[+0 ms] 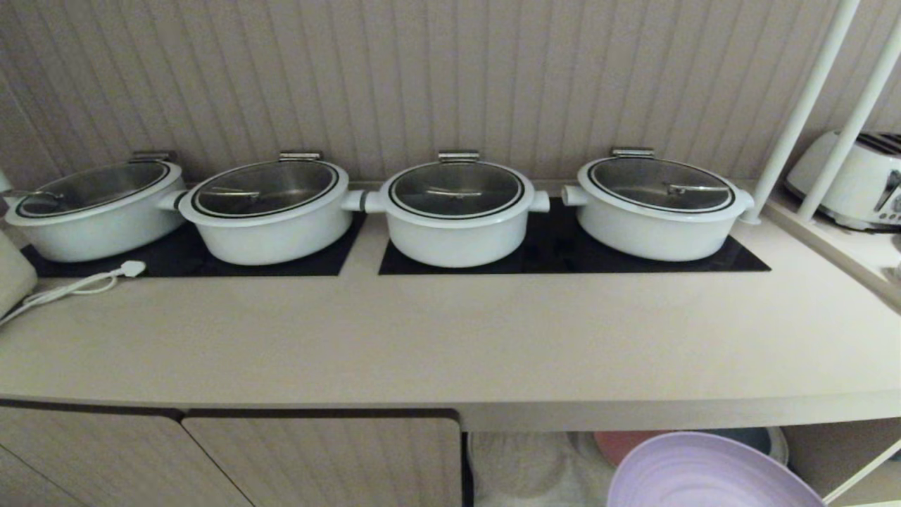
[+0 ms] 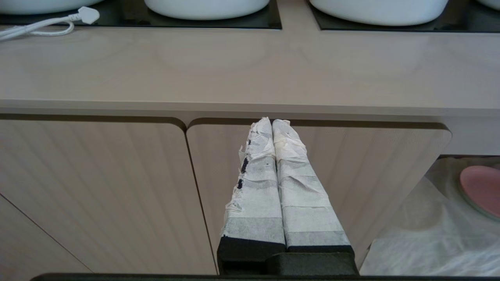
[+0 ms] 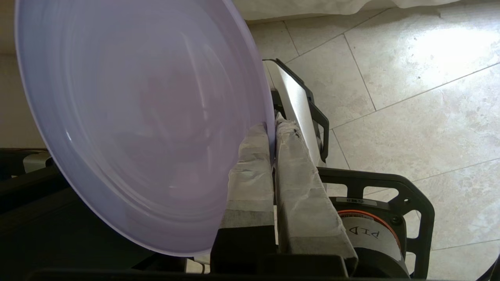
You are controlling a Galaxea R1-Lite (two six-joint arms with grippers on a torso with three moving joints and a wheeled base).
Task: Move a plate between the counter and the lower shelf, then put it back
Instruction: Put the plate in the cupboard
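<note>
Tiled floor (image 3: 410,78), fingers (image 3: 254,156) pinching plate (image 3: 136,117) rim

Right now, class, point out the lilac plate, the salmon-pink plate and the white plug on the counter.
lilac plate (image 3: 148,128): right wrist view, centre of its face.
salmon-pink plate (image 2: 482,189): left wrist view, its flat top.
white plug (image 1: 131,267): head view, the plug body.

Four white lidded pots (image 1: 457,211) lined up on black hob panels (image 1: 563,257) against a ribbed beige wall (image 1: 422,77). White plug and cable (image 1: 84,282) lying at far left. White toaster (image 1: 855,179) behind two slanted white poles (image 1: 809,98). Salmon-pink plate (image 2: 482,189) on wrinkled cloth. Pale floor tiles (image 3: 410,78) below.
</note>
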